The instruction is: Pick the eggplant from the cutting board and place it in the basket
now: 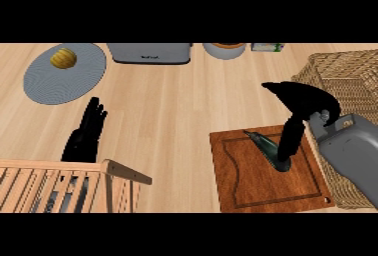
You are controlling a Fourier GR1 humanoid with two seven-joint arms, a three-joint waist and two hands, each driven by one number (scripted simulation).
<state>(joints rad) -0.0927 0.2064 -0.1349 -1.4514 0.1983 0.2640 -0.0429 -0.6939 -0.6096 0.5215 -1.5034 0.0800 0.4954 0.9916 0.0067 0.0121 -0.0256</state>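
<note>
Reaching down to the cutting board (pixel 251 185), right hand (pixel 306 102) fingers over the eggplant (pixel 267 146).

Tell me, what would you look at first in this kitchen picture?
First, the right robot hand, black and curled, reaching down onto the brown cutting board where the dark eggplant lies under its fingers. Just beyond it, at the right edge, sits the big wicker basket. Far over at the upper left, a small yellow fruit rests on a grey plate, and the left robot hand rests open nearby.
</note>
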